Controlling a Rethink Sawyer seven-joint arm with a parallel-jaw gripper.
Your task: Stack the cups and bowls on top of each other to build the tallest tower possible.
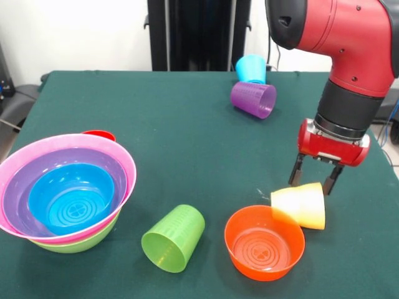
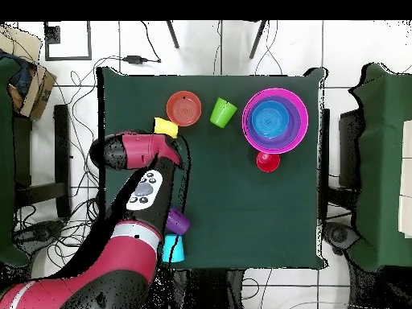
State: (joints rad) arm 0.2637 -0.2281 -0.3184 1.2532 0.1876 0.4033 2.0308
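My gripper [image 1: 315,174]: hanging right above the pale yellow cup [image 1: 300,205], fingers spread apart, one tip at each side of the cup's upper edge; whether the tips touch it I cannot tell. In the overhead view my arm covers the gripper itself.
Cups, four counted: pale yellow, lime green, purple, light blue, all lying on their sides on the green table [image 1: 187,143].
Pale yellow cup: tipped over just beside the orange bowl [image 1: 265,242], at its far right edge in the front view.
Lime green cup [image 1: 174,238]: on its side, mouth toward the camera, between the orange bowl and the bowl stack.
Purple cup [image 1: 254,99]: on its side near the table's far edge, touching the light blue cup [image 1: 251,68] behind it; both are well apart from everything else.
Bowls, five counted: pink, purple, lime green, blue, orange.
The tower [image 1: 65,193]: four bowls nested at the front view's left, the lime green bowl [image 1: 81,242] lowest, the pink bowl [image 1: 15,165] in it, the purple bowl [image 1: 22,193] inside that, and the small blue bowl [image 1: 72,199] sitting in the middle.
Orange bowl: alone, upright, ringed bottom showing.
Red object [image 1: 100,134]: one, small and round, peeking out just behind the stack; in the overhead view it sits touching the pink rim.
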